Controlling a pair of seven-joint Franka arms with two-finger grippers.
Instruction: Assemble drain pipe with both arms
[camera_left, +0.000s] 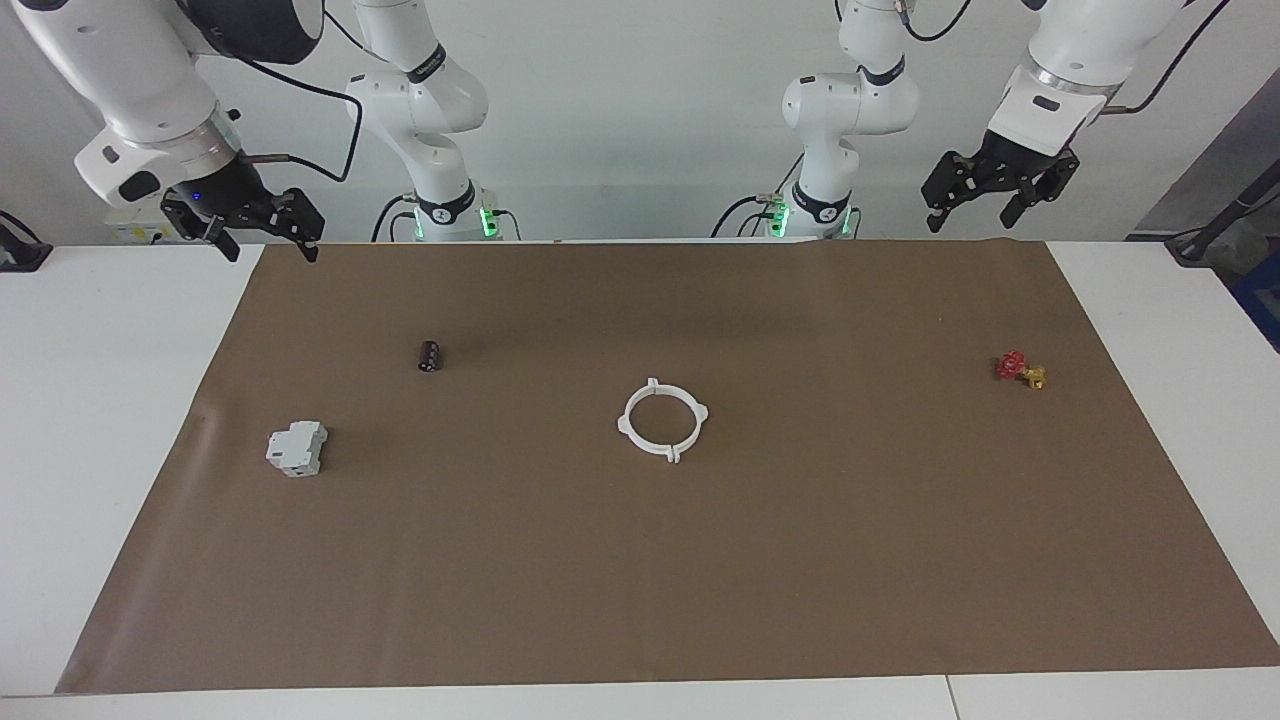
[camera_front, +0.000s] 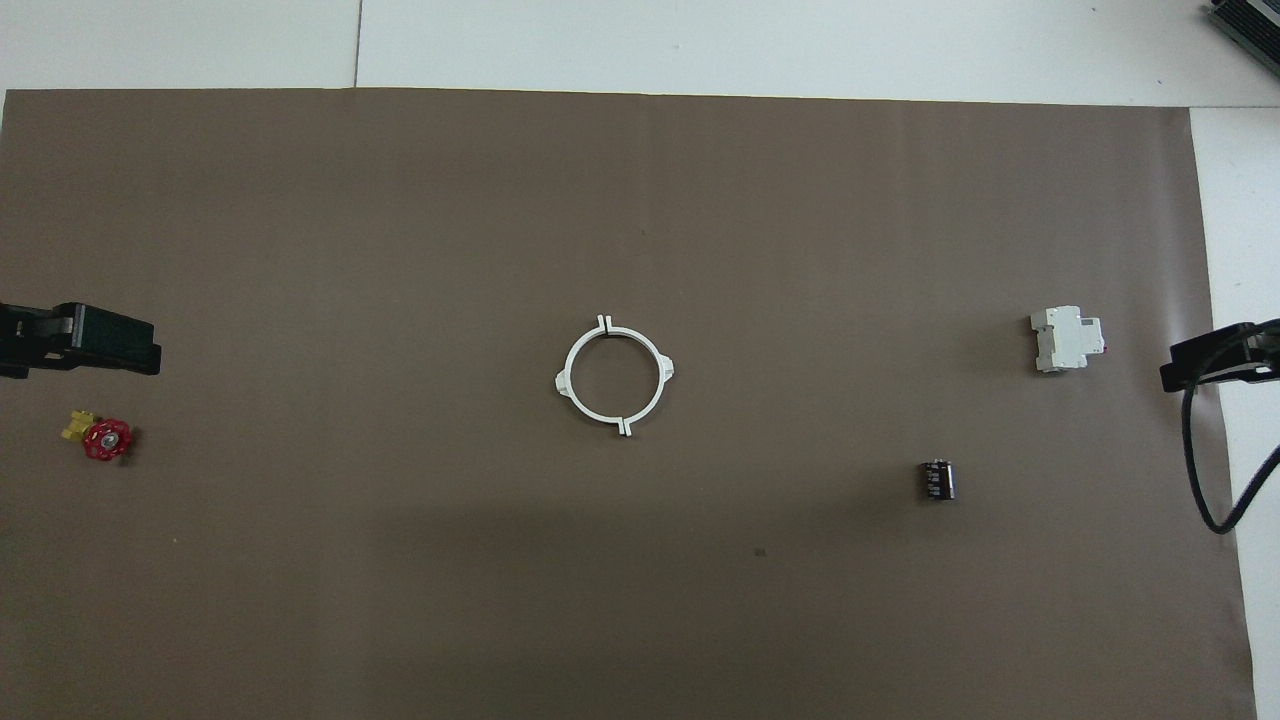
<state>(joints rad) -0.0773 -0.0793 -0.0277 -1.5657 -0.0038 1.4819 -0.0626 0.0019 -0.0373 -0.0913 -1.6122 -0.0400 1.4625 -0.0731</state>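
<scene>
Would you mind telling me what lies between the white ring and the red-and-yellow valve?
Nothing: between the ring and the valve only bare brown mat shows, clearest in the overhead view.
</scene>
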